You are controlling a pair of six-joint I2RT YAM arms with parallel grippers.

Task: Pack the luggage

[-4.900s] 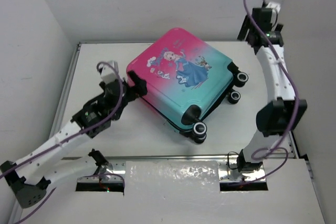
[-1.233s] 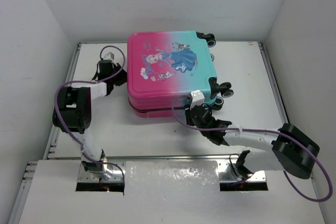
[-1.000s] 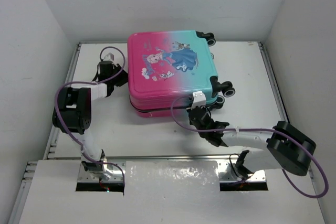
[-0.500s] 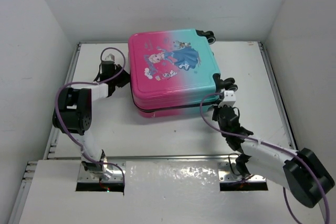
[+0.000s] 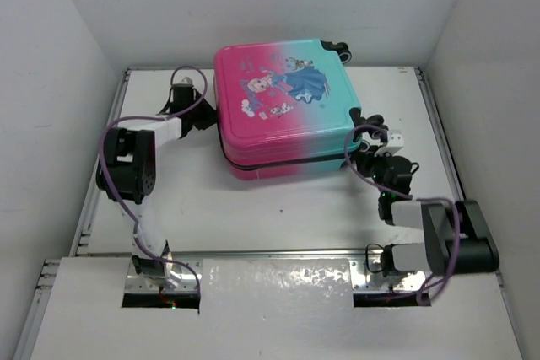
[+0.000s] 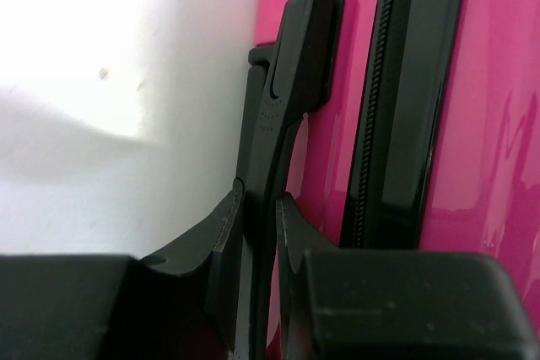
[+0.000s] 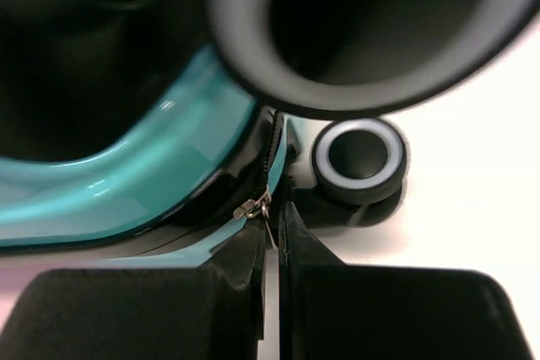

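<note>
The luggage [image 5: 283,103] lies flat and closed on the white table, pink on the left and teal on the right, its wheels to the right. My left gripper [image 5: 199,113] is at its left side, shut on the luggage's black side handle [image 6: 295,56]; the fingers [image 6: 226,233] clamp the handle beside the pink shell [image 6: 494,124] and the zipper track [image 6: 380,132]. My right gripper [image 5: 361,155] is at the near right corner by a wheel [image 7: 359,158]. It [image 7: 272,229] is shut on the thin metal zipper pull [image 7: 258,206] at the teal shell's [image 7: 126,187] seam.
White walls close in the table [image 5: 278,217] on the left, back and right. A second wheel [image 7: 363,31] looms blurred just above the right wrist camera. The right arm's forearm [image 5: 422,212] lies low near the right front edge.
My right gripper has swept along the luggage's near edge from the middle to the right corner by the wheels, staying shut. The luggage shifted away and rightward, and my left gripper went with it.
</note>
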